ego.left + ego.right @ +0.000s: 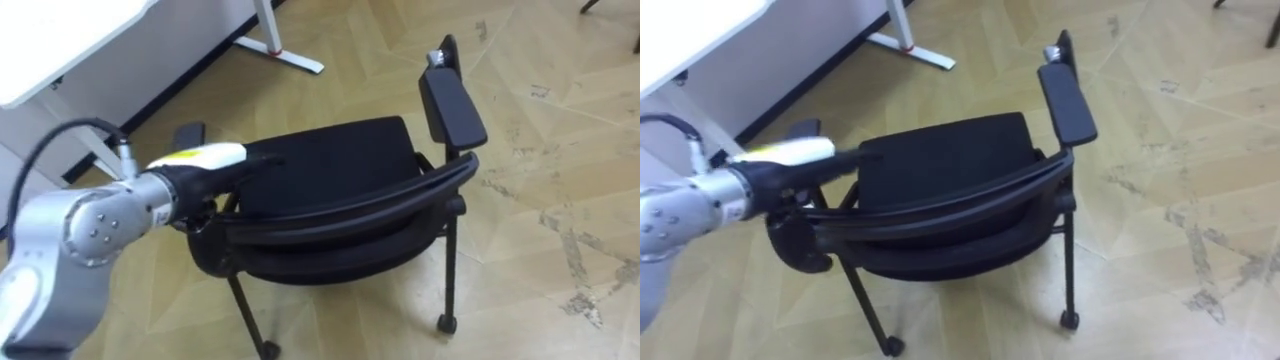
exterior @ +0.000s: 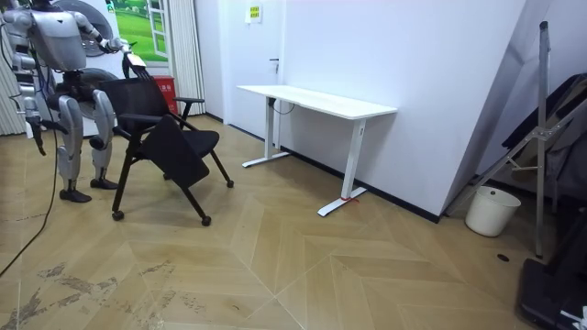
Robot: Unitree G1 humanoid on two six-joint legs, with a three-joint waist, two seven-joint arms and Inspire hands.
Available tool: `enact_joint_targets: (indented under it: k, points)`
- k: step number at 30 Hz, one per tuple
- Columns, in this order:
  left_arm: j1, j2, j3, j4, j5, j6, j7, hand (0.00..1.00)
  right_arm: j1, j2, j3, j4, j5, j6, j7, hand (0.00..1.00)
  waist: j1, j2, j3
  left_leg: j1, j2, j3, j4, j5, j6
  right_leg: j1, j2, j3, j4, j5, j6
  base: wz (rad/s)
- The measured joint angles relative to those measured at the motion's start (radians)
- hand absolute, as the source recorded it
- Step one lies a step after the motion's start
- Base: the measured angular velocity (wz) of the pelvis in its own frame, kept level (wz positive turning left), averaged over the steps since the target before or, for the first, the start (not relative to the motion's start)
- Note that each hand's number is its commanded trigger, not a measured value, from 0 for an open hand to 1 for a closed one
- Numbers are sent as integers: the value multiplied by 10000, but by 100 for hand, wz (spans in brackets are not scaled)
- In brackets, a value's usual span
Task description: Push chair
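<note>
Nearest of all, low on the left of the head views, is the robot's silver left forearm, and its left hand [image 1: 205, 160] lies on the left end of the backrest [image 1: 350, 210] of the black chair [image 1: 330, 160]. Whether that hand grips the top rail or is merely laid on it I cannot tell, for it is dark against dark there. From above, the chair shows its seat, its curved back rail turned towards the robot, a raised armrest [image 1: 452, 108] on the right and a castor [image 1: 447, 324] on the near right leg. The room view adds what the head cannot see: the robot stands upright at the room view's left, close behind the chair, with its right arm hanging at its side and the right hand [image 2: 38, 145] too small to judge as open or closed. A white desk [image 1: 60, 45] stands against the wall, far and left of the chair, its foot on the wooden floor [image 1: 560, 150] beyond the seat. Well off to the room view's right are a white bucket [image 2: 492, 211] and a grey metal frame [image 2: 543, 92].
</note>
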Motion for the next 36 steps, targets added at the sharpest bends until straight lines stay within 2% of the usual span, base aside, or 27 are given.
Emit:
enact_joint_targets:
  k: [2, 7, 13, 15, 19, 24, 27, 29, 30, 31, 32, 33, 34, 36]
  points:
    - [0, -110, -78, 288, 146, 16, -1, 0, -23, 6, -4, -22, 11, -4, -2, 0, -49, -13, -15, -13, 1, 27, 0, 0, 0, -26, -4, 11, -1, 0, 0, -6]
    - [-2, -124, -80, 886, 146, 137, -3, 0, -26, 51, -36, -38, 37, -14, -14, 0, -250, -114, -38, -56, 7, 62, 43, 0, 1, -47, -8, 63, 13, 0, 0, 0]
    - [-8, -137, -80, 1083, 91, 297, 71, 0, 55, 60, -13, -79, 48, 100, -89, 0, -265, -29, -78, -88, 13, 62, 49, -1, 1, -85, 3, 131, 11, 0, -1, 0]
    - [-11, -156, -76, 1257, 36, 282, 238, 0, 55, 65, -16, -137, 32, 99, -142, 0, -274, -39, -70, -41, 18, 60, 32, 0, 0, -51, 10, 129, 1, 0, -1, 0]
    - [-32, -474, -11, 1799, -64, 163, 701, 0, 66, 63, -17, -377, -25, 70, -161, 0, -284, -126, -12, 101, 30, 55, 4, 1, -3, 11, 21, 137, -14, 0, -1, 0]
    - [-33, -632, 72, 2260, -360, -31, 1295, 0, 233, 77, -21, -892, -49, 85, -240, 0, -271, -136, -12, 116, 58, 144, -18, -2, -7, 42, 40, 271, 23, 0, -1, -4]
    - [-31, -1122, 461, 2660, -352, -95, 1656, 0, 341, 80, -35, -1106, -52, 86, -244, 0, -272, -183, 3, 116, 65, 199, -19, -2, -7, 33, 41, 309, 20, 0, -1, -5]
    - [-32, -1264, 583, 2845, -348, -126, 1857, 7, 387, 92, -42, -1111, -92, 89, -241, 0, -324, -243, -4, 111, 67, 206, -20, -2, -7, 36, 41, 305, 21, 0, -1, -3]
    - [-32, -1320, 628, 2951, -350, -148, 1952, 20, 436, 98, -62, -1109, -97, 94, -233, 0, -342, -293, -15, 137, 80, 247, -30, -2, -7, 44, 44, 310, 22, 0, -1, -6]
    - [-32, -1383, 738, 3093, -340, -192, 2004, 53, 463, 99, -116, -1109, -106, 98, -232, 0, -346, -349, -20, 183, 83, 262, -45, -2, -8, 87, 47, 309, 17, 0, -1, -6]
    - [-32, -1403, 771, 3150, -338, -193, 2041, 62, 479, 99, -131, -1109, -119, 97, -235, 0, -361, -376, -30, 192, 84, 262, -45, -2, -8, 101, 48, 310, 17, 0, -1, -4]
    - [-33, -1429, 777, 3224, -341, -193, 2121, 65, 522, 99, -169, -1108, -108, 97, -233, 0, -379, -431, -64, 210, 86, 274, -44, -2, -8, 104, 47, 309, 16, 0, -1, -3]
    - [-33, -1447, 777, 3272, -343, -215, 2187, 85, 548, 95, -236, -1100, -110, 98, -236, 0, -383, -473, -76, 253, 87, 307, -53, -1, -8, 119, 44, 308, 15, 0, -1, -6]
    - [-34, -1449, 778, 3430, -351, -313, 2277, 97, 558, 94, -328, -1084, -124, 100, -253, 0, -360, -517, -77, 348, 93, 354, -97, -1, -8, 133, 43, 301, 16, 0, -1, -9]
